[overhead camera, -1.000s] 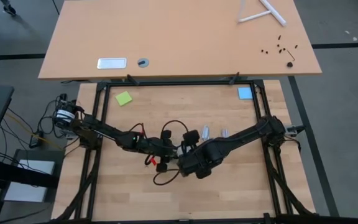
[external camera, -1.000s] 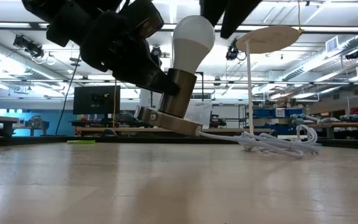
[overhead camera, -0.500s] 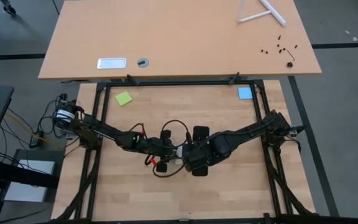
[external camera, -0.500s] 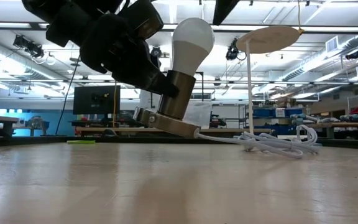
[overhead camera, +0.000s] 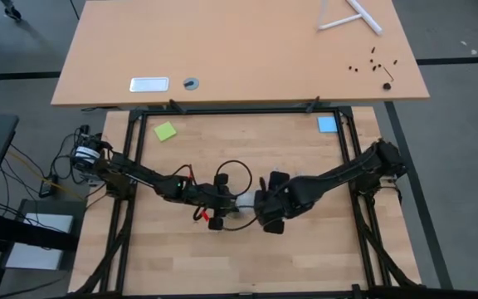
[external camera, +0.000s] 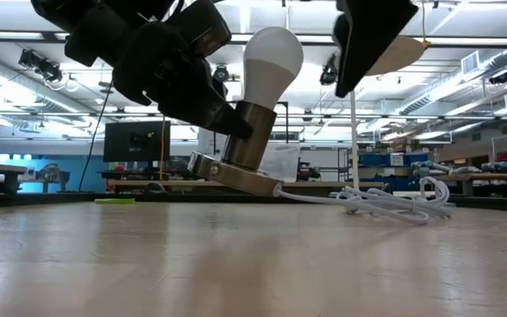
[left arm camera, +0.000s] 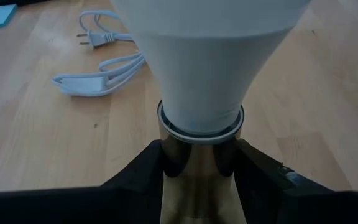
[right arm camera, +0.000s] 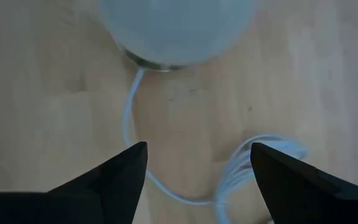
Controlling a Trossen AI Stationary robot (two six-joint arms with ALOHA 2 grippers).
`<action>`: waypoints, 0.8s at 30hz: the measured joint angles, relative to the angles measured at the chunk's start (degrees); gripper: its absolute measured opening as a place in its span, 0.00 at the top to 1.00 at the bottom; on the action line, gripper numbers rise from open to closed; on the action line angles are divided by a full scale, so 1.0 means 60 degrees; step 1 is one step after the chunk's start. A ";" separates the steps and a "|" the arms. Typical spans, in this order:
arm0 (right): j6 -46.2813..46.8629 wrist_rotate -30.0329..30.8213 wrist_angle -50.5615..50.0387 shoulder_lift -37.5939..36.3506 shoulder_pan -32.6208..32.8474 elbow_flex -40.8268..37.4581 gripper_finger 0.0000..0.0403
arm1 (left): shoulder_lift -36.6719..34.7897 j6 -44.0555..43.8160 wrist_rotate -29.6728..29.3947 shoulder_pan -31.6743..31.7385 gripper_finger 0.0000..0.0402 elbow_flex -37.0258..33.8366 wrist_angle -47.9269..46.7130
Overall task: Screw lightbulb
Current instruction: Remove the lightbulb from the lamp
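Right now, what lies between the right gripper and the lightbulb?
Nothing. In the low view a bare gap of air separates the right gripper from the lightbulb; its open jaws hang beside the bulb, apart from it. The right wrist view shows only tabletop and white cord below.

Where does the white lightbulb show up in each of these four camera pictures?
High view: the lightbulb is a small white spot between the two arms.
Low view: upper middle, standing in the metal socket.
Left wrist view: fills the top.
Right wrist view: top edge.
Shared landmark: the white cord.
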 joint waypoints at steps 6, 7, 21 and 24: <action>0.0997 -0.0189 0.1110 -0.1379 0.0146 -0.0963 0.27 | 0.0000 0.0028 0.0000 0.0002 0.63 0.0004 0.0072; 0.1034 -0.0246 0.1446 -0.1530 0.0178 -0.1083 0.27 | 0.0000 0.0028 0.0000 0.0004 0.63 0.0004 0.0066; 0.1073 -0.1599 0.4888 -0.1795 0.0317 -0.1207 0.24 | 0.0000 0.0084 -0.0293 0.0004 0.63 0.0004 0.0096; 0.1101 -0.1581 0.4669 -0.1795 0.0298 -0.1207 0.23 | 0.0000 0.0087 -0.0295 0.0004 0.63 0.0004 0.0054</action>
